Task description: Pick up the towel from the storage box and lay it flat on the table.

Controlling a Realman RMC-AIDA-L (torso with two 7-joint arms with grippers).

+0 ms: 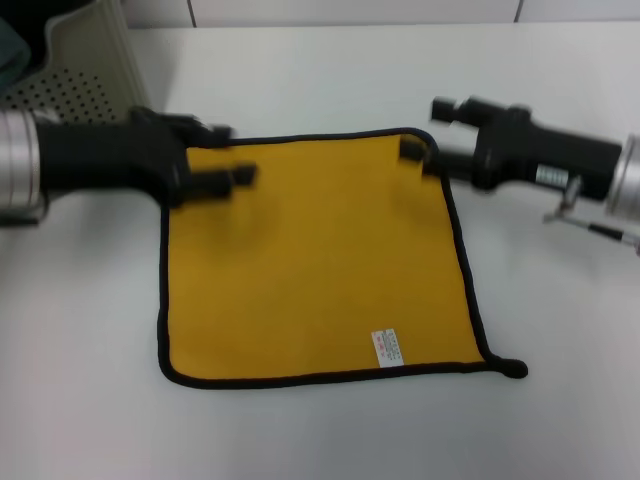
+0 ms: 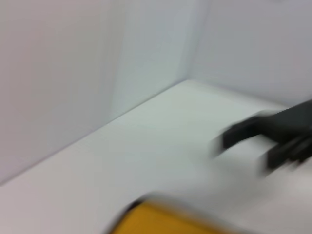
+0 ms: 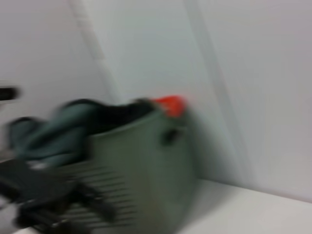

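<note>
Towel [image 1: 320,260] is spread flat on the table [image 1: 560,420], with the box [image 1: 90,60] away at ten o'clock. The left gripper [image 1: 222,158] sits over the towel's ten o'clock corner, jaws parted and apparently holding nothing. The right gripper [image 1: 424,157] is at the one o'clock corner; it's open and holding nothing. Best finish: move both open grippers clear, so the cloth isn't dragged.
</note>
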